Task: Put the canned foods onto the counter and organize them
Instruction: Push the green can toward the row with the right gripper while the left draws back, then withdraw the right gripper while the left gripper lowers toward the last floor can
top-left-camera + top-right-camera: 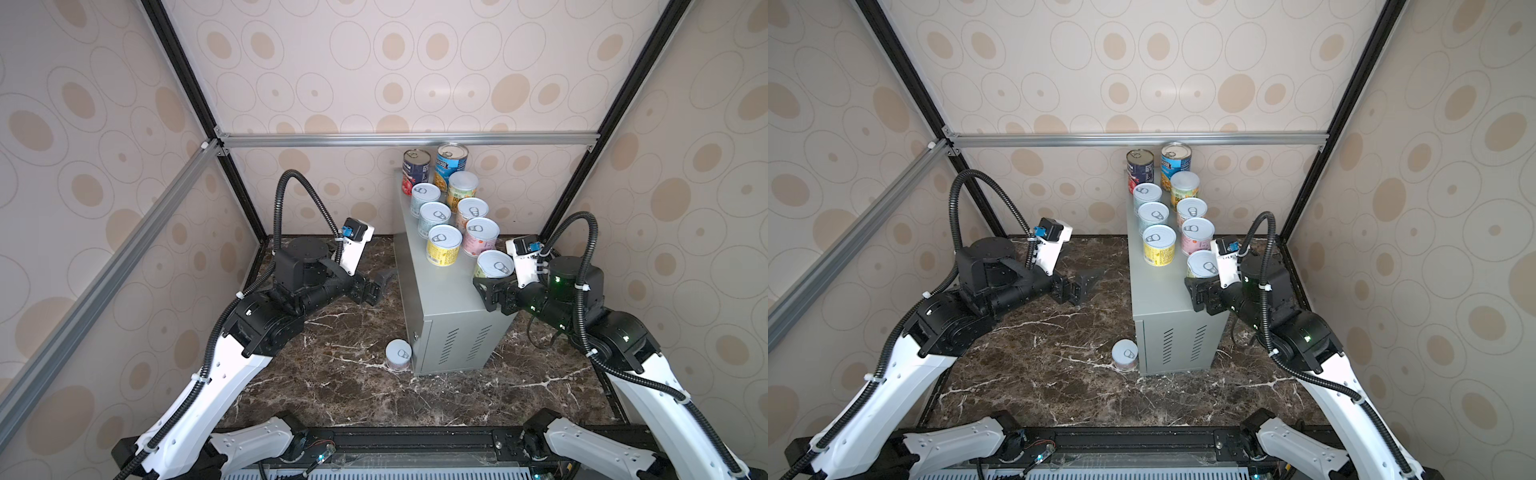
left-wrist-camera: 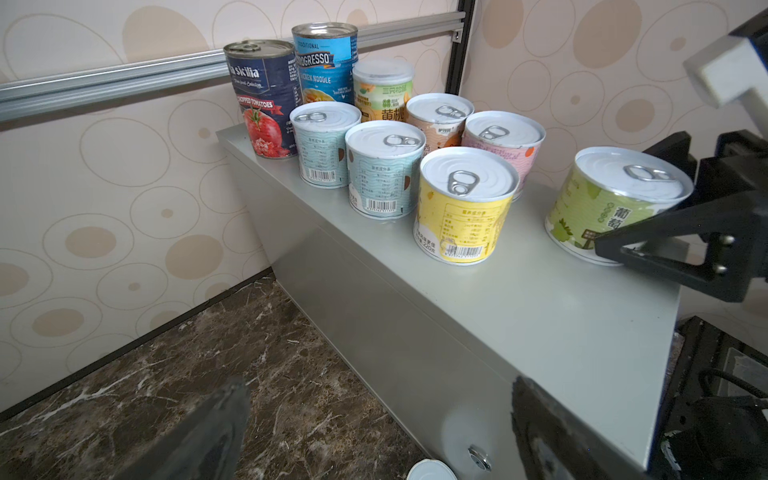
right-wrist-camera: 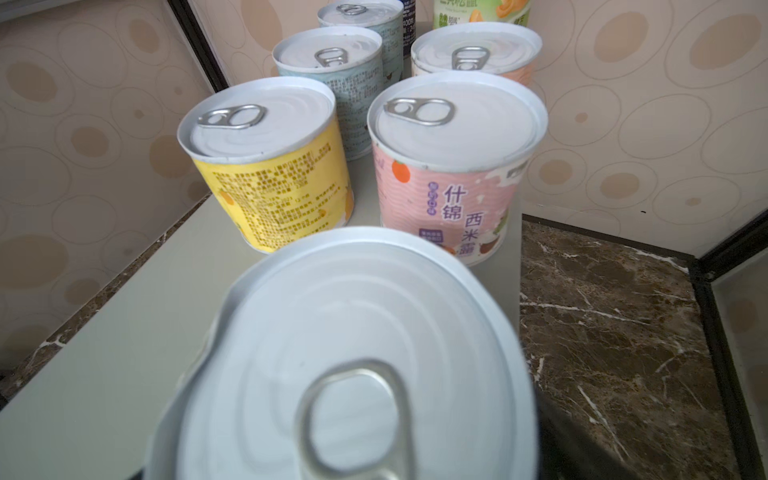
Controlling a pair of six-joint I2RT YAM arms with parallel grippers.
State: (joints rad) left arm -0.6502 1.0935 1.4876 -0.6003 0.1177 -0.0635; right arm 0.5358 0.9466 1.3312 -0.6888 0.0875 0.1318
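my right claw [image 1: 494, 275] straddles green can [image 1: 492, 262] at near end of worktop [image 1: 449, 299]; can't tell if pinching or loose. my left claw [image 1: 380, 284] spread, empty. last can [image 1: 398, 353] on marble [image 1: 332, 395] by worktop front. cans likely stiff, weighty, slick-walled: take across mid-wall. navy can [image 2: 266, 99] reads "chopped tomatoes"; blue can [image 2: 324, 62] "progresso chicken noodle"; pink can [image 3: 453, 174] "什锦西米露".

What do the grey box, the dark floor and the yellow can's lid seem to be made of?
Grey box: probably painted sheet metal, satin; folded edges, punched vent slots.
Dark floor: marble or an imitation, smooth; white veins.
Yellow can lid: likely white-coated metal; ridged rings, bare silvery pull tab.
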